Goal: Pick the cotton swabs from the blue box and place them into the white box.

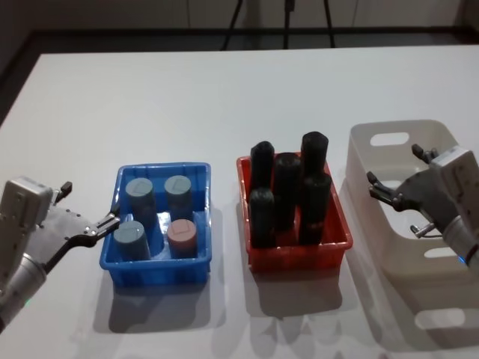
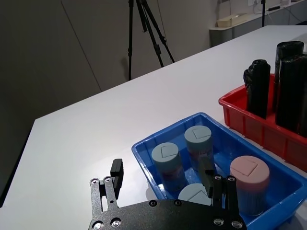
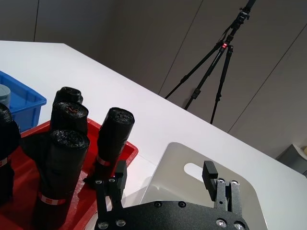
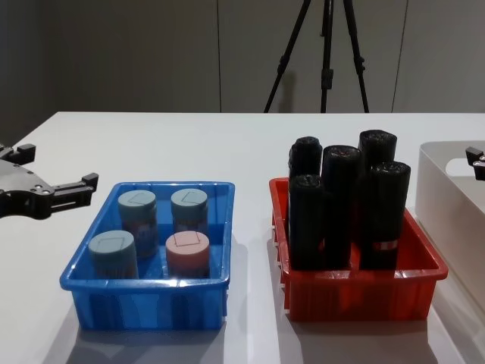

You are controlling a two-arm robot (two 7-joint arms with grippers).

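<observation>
Presently no transfer is evident: four cotton swabs point(image 1: 140, 196) stand in the blue box point(image 1: 161, 167), and the white box point(image 1: 359, 161) shows none. The left gripper point(image 1: 90, 203) sits at the blue box's left rim, fingers wide and empty. The right gripper point(image 1: 394, 168) hovers over the white box, fingers spread and empty.

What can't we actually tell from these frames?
Floor of the white box: in the head view the right gripper covers part; the chest view's right edge cuts the box off.
The front-left swab tub: in the left wrist view the body of the left gripper hides most of it.
The right gripper: in the chest view the right edge leaves just a fingertip.
</observation>
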